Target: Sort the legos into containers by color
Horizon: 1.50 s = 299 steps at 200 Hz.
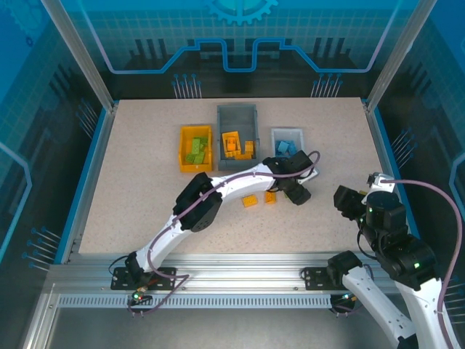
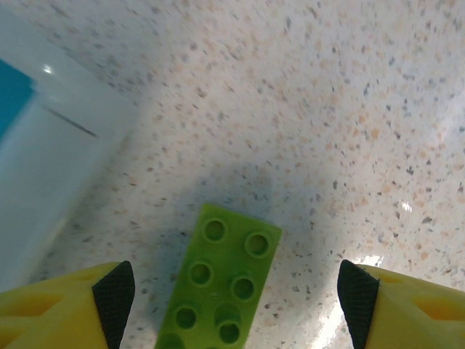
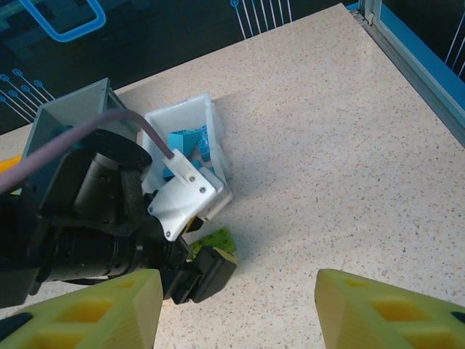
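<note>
lime green lego (image 2: pixel 221 280): a two-by-four brick, studs up, lying flat on the speckled table (image 2: pixel 327 109) just near of the white bin (image 3: pixel 182 109), which holds blue legos (image 3: pixel 190 139). left gripper (image 2: pixel 232 302): jaws spread, one finger on each side of the brick, not touching it. right gripper (image 3: pixel 236 287): jaws wide apart, empty, over the table's right side. two orange legos (image 1: pixel 250 201) lie loose on the table just left of the left gripper.
</note>
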Available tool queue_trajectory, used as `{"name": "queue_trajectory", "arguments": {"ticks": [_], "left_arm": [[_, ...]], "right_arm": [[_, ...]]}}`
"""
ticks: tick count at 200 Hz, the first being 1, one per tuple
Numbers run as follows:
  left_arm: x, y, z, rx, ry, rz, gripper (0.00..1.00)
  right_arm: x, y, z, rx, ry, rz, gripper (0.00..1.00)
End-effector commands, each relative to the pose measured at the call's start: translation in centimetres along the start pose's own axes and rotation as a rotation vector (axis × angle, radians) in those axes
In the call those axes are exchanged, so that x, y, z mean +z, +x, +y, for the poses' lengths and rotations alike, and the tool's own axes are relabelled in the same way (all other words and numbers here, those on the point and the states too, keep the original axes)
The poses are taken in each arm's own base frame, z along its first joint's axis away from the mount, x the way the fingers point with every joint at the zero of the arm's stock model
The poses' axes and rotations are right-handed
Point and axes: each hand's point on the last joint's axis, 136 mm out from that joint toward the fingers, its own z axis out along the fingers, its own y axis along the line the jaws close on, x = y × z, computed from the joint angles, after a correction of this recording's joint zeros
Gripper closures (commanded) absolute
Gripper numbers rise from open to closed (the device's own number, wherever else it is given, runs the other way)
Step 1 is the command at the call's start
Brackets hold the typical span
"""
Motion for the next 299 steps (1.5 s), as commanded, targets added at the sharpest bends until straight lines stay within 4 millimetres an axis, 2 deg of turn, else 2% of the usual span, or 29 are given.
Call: {"name": "queue_trajectory", "arguments": {"ticks": [1,27,63,81,104,128,147,168,192,212,231,257,282,299], "left_arm": [[1.0,1.5,-0.6,0.036,0.032,0.042,0.23],[2.2,2.5,-0.2,0.023,0.008,0.072,0.28],[3.1,3.5,0.3,-0.009,-0.039,0.101,0.51],[3.4,3.9,0.6,-0.011,-0.072,0.11,0.53],[3.4,4.0,0.5,-0.016,-0.08,0.11,0.54],[3.1,3.7,0.4,-0.037,-0.079,0.103,0.67],[2.4,3.3,0.3,-0.056,-0.092,0.086,0.72],[-0.6,1.7,0.3,-0.112,-0.1,0.013,0.75],[-7.2,-1.0,1.4,-0.233,-0.14,-0.131,0.76],[-12.7,-1.3,3.0,-0.369,-0.151,-0.235,0.76],[-16.8,0.4,6.0,-0.511,-0.166,-0.273,0.76],[-20.8,5.4,12.2,-0.684,-0.243,-0.258,0.77],[-23.0,10.3,18.4,-0.826,-0.321,-0.236,0.77],[-23.2,13.0,22.3,-0.927,-0.337,-0.215,0.77]], "right_arm": [[-0.2,-0.2,-0.3,0.018,0.013,-0.014,0.41],[-0.1,-0.2,-0.2,0.02,0.006,-0.01,0.41],[-0.1,-0.2,-0.2,0.02,0.006,-0.008,0.41],[0.0,-0.1,-0.1,0.019,0.006,-0.005,0.41],[0.1,-0.1,0.0,0.019,0.001,-0.004,0.41],[0.2,-0.2,0.1,0.016,0.001,-0.002,0.41],[0.2,-0.2,0.2,0.014,-0.003,0.0,0.41],[0.4,-0.2,0.6,0.006,-0.019,0.007,0.41],[1.1,0.3,2.5,-0.04,-0.104,0.041,0.4],[2.3,1.3,5.1,-0.109,-0.218,0.111,0.41],[3.2,2.1,7.8,-0.162,-0.312,0.147,0.41],[4.2,3.2,12.1,-0.254,-0.41,0.146,0.4],[5.4,5.5,16.9,-0.357,-0.452,0.171,0.39],[6.4,7.3,19.7,-0.38,-0.474,0.215,0.4]]}}
